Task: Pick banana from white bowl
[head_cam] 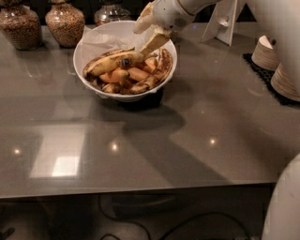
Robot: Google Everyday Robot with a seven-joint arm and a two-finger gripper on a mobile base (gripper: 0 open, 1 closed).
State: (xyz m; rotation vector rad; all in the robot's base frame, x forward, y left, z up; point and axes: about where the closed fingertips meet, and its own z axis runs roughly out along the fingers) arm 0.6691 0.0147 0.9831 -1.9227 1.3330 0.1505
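Observation:
The white bowl stands on the grey table at the back left of centre, lined with crumpled white paper. The banana, long, yellow and brown-speckled with a dark blue sticker, lies across the top of the pile in the bowl. A thinner browned banana curves along the right side, with short orange pieces between them. My gripper hangs over the bowl's back right part, just above the banana's right end. Its fingers are spread and hold nothing.
Three jars stand at the back left: two with grains and a glass one. Stacked paper bowls sit on a black mat at the right edge. A white stand is at the back right. My white arm crosses the top right.

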